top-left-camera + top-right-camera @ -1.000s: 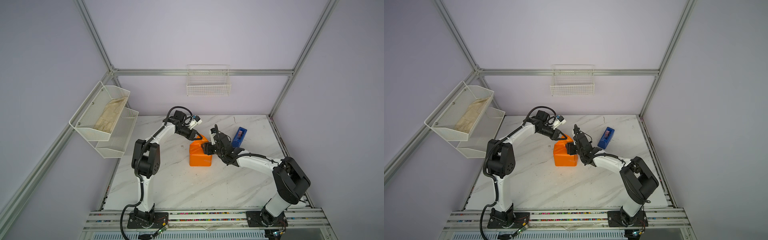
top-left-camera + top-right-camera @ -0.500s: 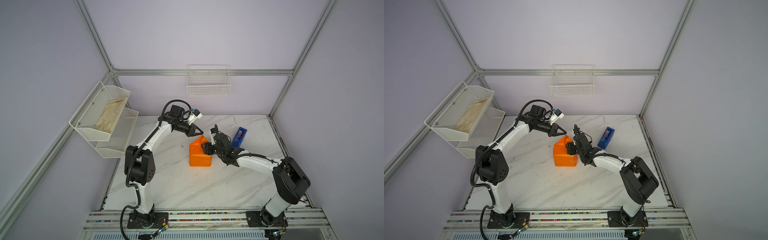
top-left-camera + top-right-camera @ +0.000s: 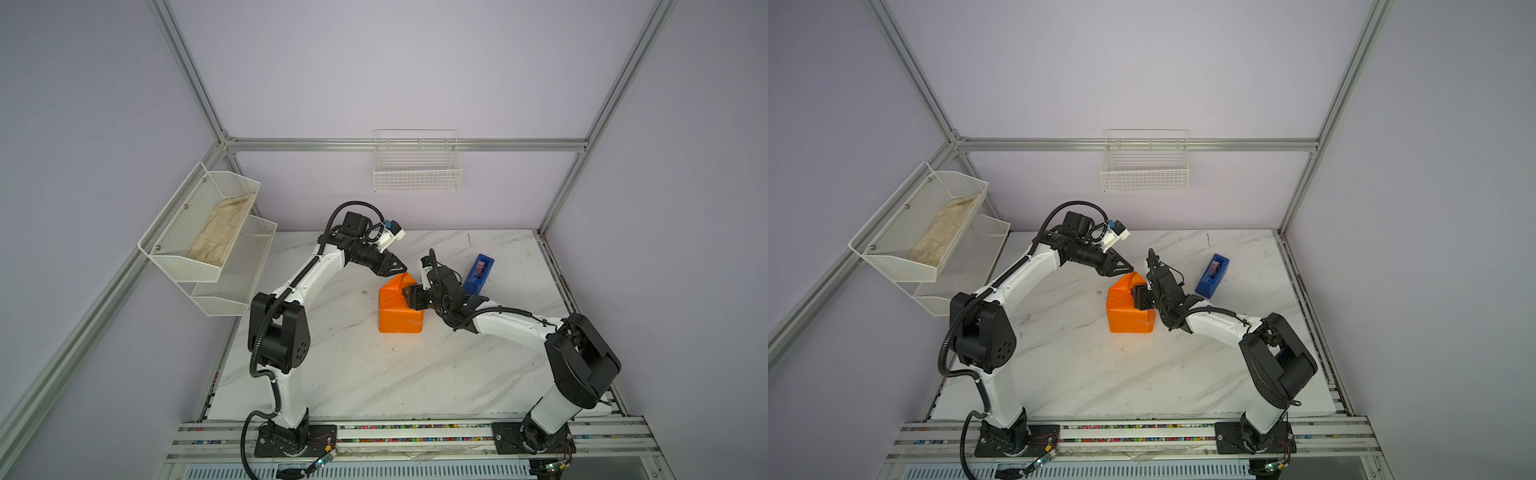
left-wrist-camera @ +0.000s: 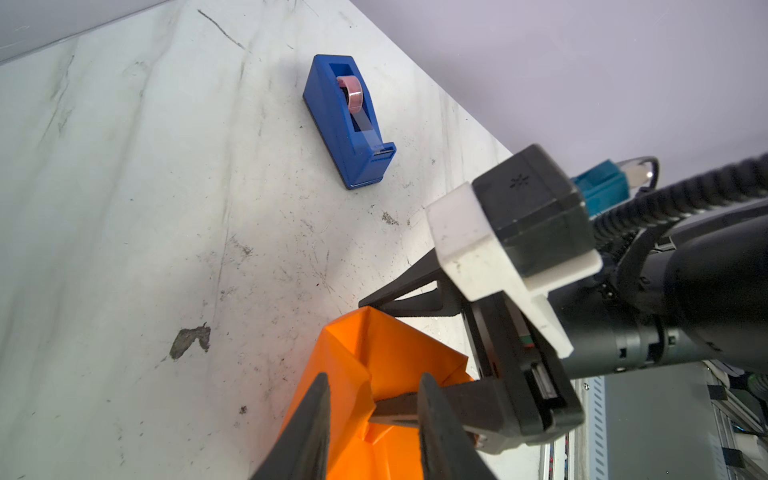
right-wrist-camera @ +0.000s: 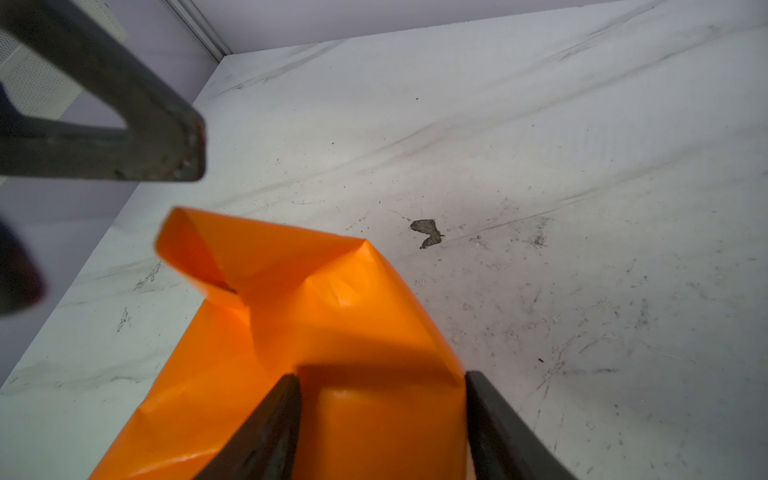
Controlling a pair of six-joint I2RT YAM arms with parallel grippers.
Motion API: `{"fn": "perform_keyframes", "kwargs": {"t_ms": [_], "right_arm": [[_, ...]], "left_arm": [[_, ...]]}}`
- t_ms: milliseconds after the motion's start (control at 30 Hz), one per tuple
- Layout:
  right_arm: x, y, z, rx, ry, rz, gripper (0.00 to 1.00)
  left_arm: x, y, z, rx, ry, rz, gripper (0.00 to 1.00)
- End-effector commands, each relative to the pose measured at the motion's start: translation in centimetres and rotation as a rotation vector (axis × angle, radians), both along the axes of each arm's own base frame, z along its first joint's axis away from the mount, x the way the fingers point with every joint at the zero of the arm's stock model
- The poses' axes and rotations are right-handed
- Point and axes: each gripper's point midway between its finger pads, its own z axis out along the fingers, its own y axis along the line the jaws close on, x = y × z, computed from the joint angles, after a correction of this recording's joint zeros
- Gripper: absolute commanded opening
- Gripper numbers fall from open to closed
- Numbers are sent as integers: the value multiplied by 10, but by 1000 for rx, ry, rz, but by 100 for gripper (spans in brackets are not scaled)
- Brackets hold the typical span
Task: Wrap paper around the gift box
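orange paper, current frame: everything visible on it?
The paper is glossy orange, folded into a boxy parcel lying on the marble table; nothing of what it covers shows. At its far end a creased, pointed flap stands up loose. The right end effector appears clamped across the parcel's right side. The left end effector, jaws apart, hovers clear of the flap.

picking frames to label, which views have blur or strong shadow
Right wrist view: the other arm's finger is out of focus, and a dark shadow band crosses the paper. Left wrist view: the dispenser is sharp, with a soft shadow beside it. Both top views: even light, no glare, faint shadows on the table.
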Motion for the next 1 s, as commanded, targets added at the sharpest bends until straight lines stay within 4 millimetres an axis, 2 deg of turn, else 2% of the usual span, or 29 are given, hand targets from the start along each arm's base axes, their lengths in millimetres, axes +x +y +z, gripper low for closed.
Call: {"fn": "perform_keyframes", "kwargs": {"t_ms": [0, 267, 467, 800, 967], "right_arm": [[-39, -13, -71, -166, 211, 69, 63], [-40, -13, -71, -164, 210, 70, 63], [-40, -14, -71, -167, 214, 69, 63], [-42, -14, -74, -165, 220, 69, 63], [-42, -14, -75, -166, 224, 71, 62]], "left_arm": [[1, 10, 22, 3, -76, -16, 35], [-5, 16, -9, 54, -25, -47, 36], [-2, 18, -30, 86, 14, -50, 36], [16, 17, -38, 94, 26, -32, 32], [24, 15, -33, 64, 30, -30, 29]]}}
